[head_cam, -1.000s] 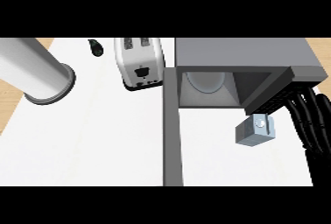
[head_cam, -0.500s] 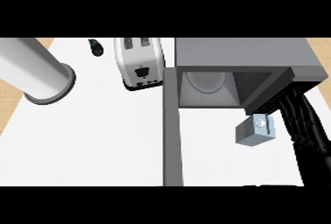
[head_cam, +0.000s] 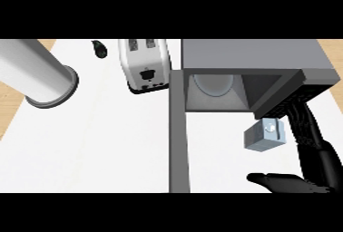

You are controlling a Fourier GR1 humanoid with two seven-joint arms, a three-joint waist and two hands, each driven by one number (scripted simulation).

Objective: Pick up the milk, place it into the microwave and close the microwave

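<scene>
The milk (head_cam: 265,137) is a small grey-blue carton. It stands just in front of the open microwave (head_cam: 254,56), near the right side of the opening. My right hand (head_cam: 309,149) comes in from the lower right, its fingers (head_cam: 299,123) lying fairly straight along the carton's right side. Its thumb (head_cam: 273,180) is spread well below the carton and does not touch it. I cannot tell whether the fingers touch the milk. The microwave's cavity (head_cam: 214,90) shows a pale round plate inside. Its door (head_cam: 178,136) stands open as a grey bar running toward me.
A white toaster (head_cam: 144,65) stands left of the microwave, with a small black object (head_cam: 99,48) beside it. A thick white cylinder (head_cam: 36,68) fills the upper left. White counter (head_cam: 100,145) spreads left of the door.
My right hand has moved left toward the carton, and its thumb has come into view at the bottom. The milk has stayed where it was.
</scene>
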